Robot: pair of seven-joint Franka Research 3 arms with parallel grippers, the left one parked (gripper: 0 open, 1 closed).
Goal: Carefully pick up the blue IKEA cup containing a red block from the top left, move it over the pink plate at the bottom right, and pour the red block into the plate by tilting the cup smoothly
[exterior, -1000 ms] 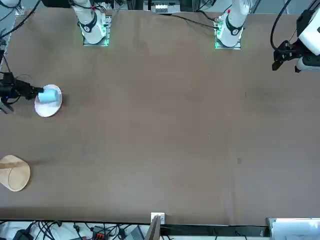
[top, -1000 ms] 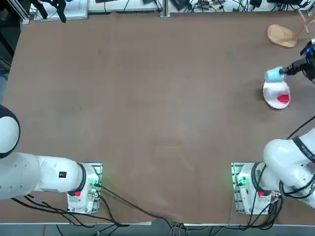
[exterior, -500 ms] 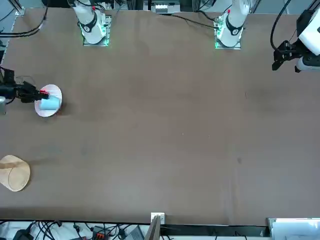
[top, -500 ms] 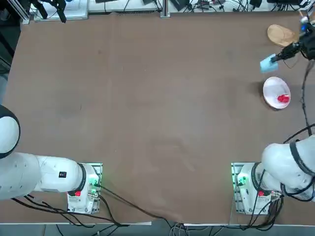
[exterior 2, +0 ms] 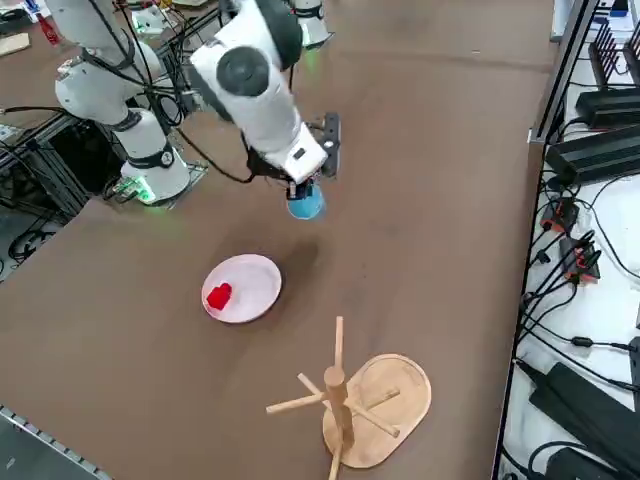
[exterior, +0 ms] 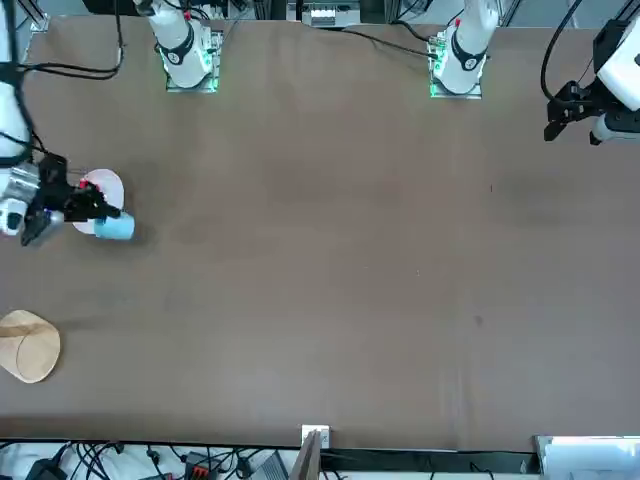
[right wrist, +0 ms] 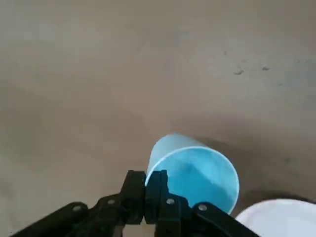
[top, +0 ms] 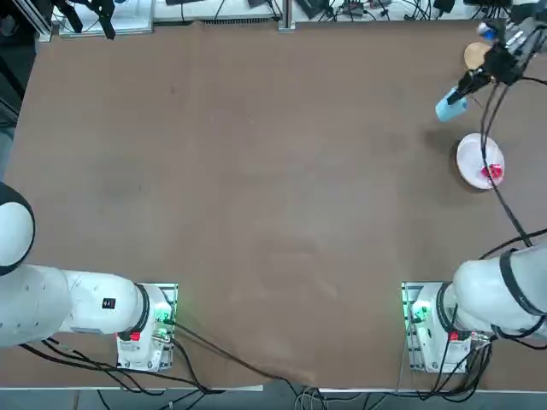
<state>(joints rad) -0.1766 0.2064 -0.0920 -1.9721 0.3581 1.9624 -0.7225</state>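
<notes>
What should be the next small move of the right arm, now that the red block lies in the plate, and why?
Probably lower the blue cup to bare table beside the pink plate and release it. The red block already lies in the plate, the cup looks empty in the wrist view, and the right gripper, shut on the cup's rim, holds it above the table, clear of the plate.

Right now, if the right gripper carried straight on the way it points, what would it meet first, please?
Probably only bare table. The right gripper, shut on the rim of the blue cup, points down past it at brown tabletop. The pink plate with the red block lies off to one side, though depth is uncertain.
</notes>
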